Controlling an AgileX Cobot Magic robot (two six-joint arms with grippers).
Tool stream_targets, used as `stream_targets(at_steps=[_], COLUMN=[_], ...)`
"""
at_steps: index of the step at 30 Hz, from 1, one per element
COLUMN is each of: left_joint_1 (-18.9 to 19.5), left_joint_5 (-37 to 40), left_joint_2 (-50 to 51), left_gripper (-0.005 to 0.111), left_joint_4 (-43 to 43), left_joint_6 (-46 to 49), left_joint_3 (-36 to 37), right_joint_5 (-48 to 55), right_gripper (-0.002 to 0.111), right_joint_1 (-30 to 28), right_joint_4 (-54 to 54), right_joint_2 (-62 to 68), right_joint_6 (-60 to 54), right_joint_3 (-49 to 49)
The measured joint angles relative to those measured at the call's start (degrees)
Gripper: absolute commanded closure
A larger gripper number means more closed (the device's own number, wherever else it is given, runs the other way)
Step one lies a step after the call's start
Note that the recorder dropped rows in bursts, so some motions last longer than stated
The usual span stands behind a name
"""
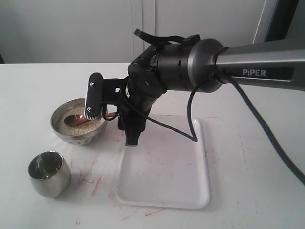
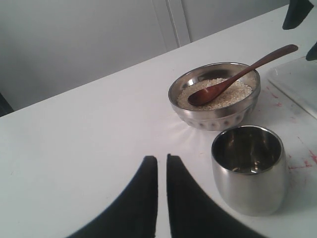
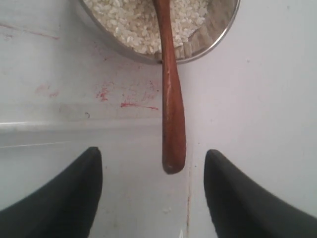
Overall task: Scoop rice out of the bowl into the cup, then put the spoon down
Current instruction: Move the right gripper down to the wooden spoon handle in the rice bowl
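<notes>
Just beyond the bowl (image 3: 220,25), the right tool (image 3: 152,151) hangs spread astride the spoon (image 3: 171,99), whose rim-propped handle juts out, free to pinch.

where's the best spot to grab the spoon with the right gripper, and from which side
Take the spoon by its handle, near the free end. The head lies in the rice, while the slim handle leans on the bowl rim and sticks out, raised, toward the tray. Come in from the tray side along the handle, with the open right gripper straddling its thin width.
</notes>
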Motion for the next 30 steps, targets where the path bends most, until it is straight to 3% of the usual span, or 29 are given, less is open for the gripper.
stream_targets(at_steps=[17,30], left_joint_1=[0.0,0.0], left_joint_5=[0.0,0.0], left_joint_2=[0.0,0.0], left_gripper=[0.092,0.092], left_joint_4=[0.0,0.0], left_joint_6=[0.0,0.0], left_joint_3=[0.0,0.0], right_joint_5=[-7.4,1.8], right_gripper=[0.052,0.056], right_joint_1=[0.3,0.3], right_joint_4=[-0.5,-0.6], right_joint_2=[2.6,6.6], right_joint_6=[0.2,3.8], right_joint_3=[-0.5,-9.2])
